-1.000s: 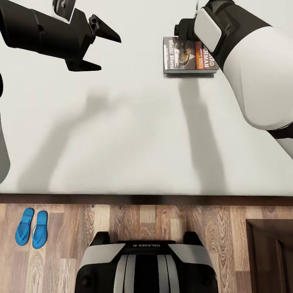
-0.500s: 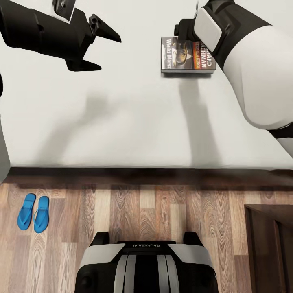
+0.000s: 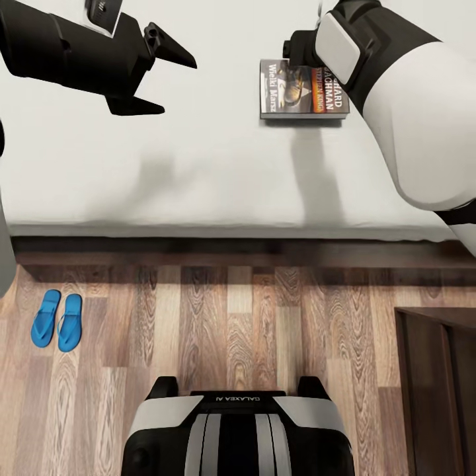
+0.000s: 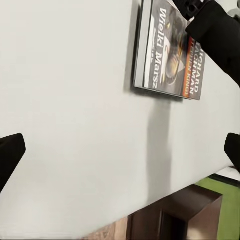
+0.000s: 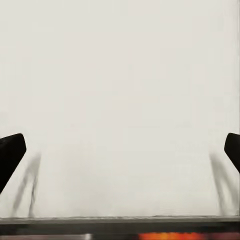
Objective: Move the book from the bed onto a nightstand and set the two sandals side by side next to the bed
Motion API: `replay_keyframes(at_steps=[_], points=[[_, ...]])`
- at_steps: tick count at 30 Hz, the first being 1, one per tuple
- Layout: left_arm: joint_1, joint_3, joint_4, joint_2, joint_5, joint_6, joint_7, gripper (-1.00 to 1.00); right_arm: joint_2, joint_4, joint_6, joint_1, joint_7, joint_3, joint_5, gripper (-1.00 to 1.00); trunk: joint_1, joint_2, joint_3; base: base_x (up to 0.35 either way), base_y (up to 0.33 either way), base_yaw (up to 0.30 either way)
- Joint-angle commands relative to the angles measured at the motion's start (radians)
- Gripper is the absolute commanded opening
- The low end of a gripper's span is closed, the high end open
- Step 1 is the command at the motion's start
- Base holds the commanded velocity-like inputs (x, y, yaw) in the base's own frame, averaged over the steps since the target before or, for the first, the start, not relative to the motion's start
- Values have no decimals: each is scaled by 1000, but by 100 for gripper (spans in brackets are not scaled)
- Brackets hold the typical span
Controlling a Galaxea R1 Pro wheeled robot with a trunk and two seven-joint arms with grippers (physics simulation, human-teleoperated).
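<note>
The book [image 3: 297,89], dark with an orange picture and white lettering, lies flat on the bed's pale mattress [image 3: 198,172] and casts a shadow on it. My right gripper [image 3: 301,53] is open at the book's far edge. In the right wrist view its fingertips [image 5: 10,155] stand wide apart, and the book's edge [image 5: 170,235] lies close to the palm. My left gripper [image 3: 175,82] hovers open over the mattress to the book's left; the book [image 4: 170,55] also shows in the left wrist view. The two blue sandals [image 3: 46,318] [image 3: 69,322] lie side by side on the floor beside the bed frame [image 3: 198,254].
The dark brown nightstand [image 3: 436,390] stands on the wood-plank floor [image 3: 231,317] at my right, and its corner [image 4: 175,215] shows below the mattress in the left wrist view. My base [image 3: 238,430] sits a short way back from the bed.
The camera has backed away from the bed, so the bed edge has slid up the picture. The book stayed with my right gripper. Both arms hold their pose.
</note>
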Motion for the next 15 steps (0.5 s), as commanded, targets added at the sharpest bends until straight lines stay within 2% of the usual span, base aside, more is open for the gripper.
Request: replay_keyframes(at_steps=[1, 9, 14, 15], points=[[-1, 0, 0, 1, 5, 7, 7, 100, 1, 7, 8, 1, 0, -14, -1, 100, 0, 0, -1, -97, 0, -4], [0, 1, 0, 1, 4, 5, 7, 100, 1, 7, 9, -4, 9, -14, -1, 100, 0, 0, 2, -21, 0, -55], [-1, 1, 0, 1, 5, 5, 6, 100, 1, 7, 8, -7, 9, -14, -1, 100, 0, 0, 2, -283, 0, -1], [-1, 1, 0, 1, 5, 4, 6, 100, 1, 7, 7, -7, 10, -14, -1, 100, 0, 0, 2, -34, 0, 0]])
